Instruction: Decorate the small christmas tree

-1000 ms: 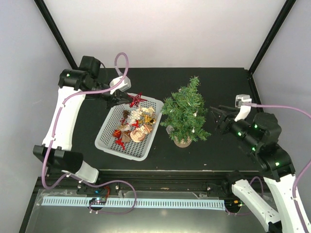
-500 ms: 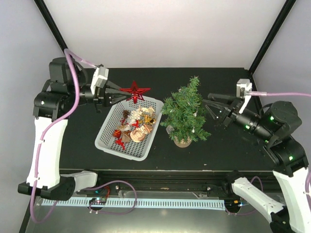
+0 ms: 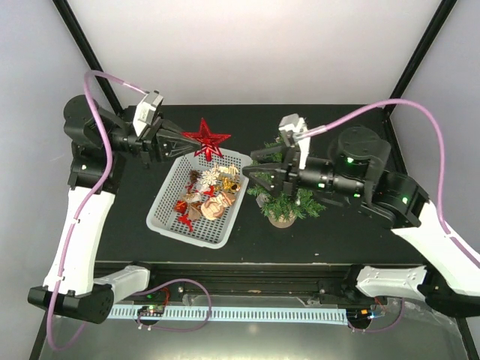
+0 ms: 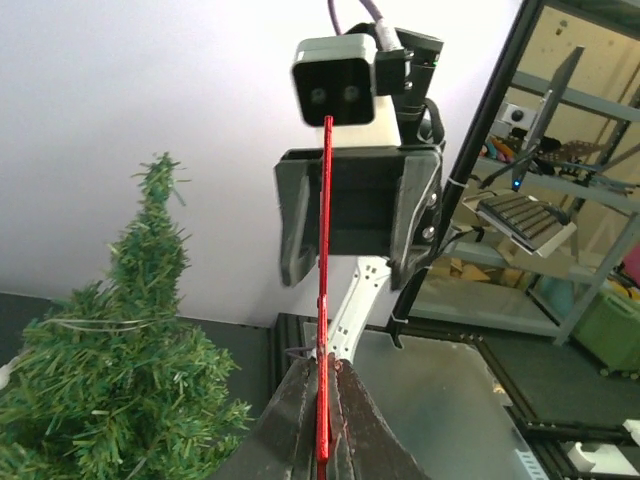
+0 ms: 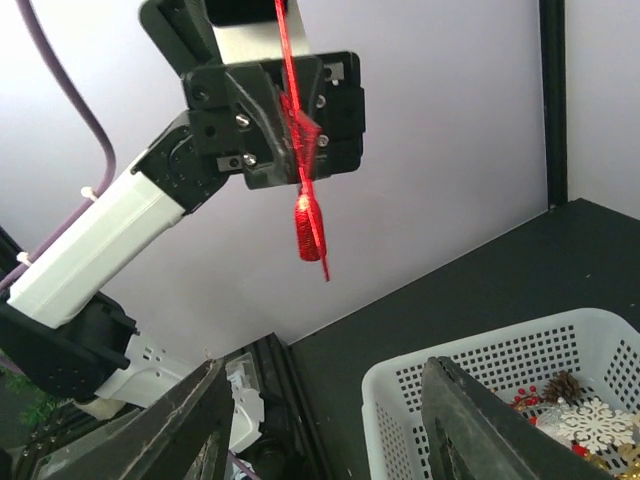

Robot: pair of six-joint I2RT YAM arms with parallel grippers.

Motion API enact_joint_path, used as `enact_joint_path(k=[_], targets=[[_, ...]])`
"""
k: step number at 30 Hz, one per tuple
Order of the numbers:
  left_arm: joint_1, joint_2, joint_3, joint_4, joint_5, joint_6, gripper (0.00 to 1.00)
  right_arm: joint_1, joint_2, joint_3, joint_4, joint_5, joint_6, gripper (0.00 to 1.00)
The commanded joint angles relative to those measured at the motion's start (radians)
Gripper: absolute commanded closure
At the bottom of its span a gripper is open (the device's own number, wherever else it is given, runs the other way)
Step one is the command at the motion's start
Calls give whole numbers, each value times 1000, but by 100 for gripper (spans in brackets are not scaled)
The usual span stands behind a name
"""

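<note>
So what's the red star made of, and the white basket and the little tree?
Flat red star: probably thin plastic with a shiny, maybe glittery finish; edge-on it looks paper-thin. White mesh basket: moulded plastic, matte, with regular holes. Small green christmas tree: likely plastic needles, stiff and bushy.

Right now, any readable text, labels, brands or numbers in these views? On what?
No legible text in any view.
The star, basket and tree carry no print.
The wrist camera facing the star shows no brand.
The shelf clutter behind is too blurred to read.
</note>
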Motion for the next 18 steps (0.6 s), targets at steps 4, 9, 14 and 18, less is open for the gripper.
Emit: enact_joint_path(k=[4,9,14,18], targets=[[-35,-44,2,104,71,-137,98,81,89,83,-5,119,-48,48],[-43,-59,-26,104,91,-152,98,86,110,111,25,95,-44,48],[-47,-66,-61,111,90,-152,98,92,133,142,34,74,-38,48],[-49,-67,-84,118,90,-150,99,94,133,148,59,50,-29,48]])
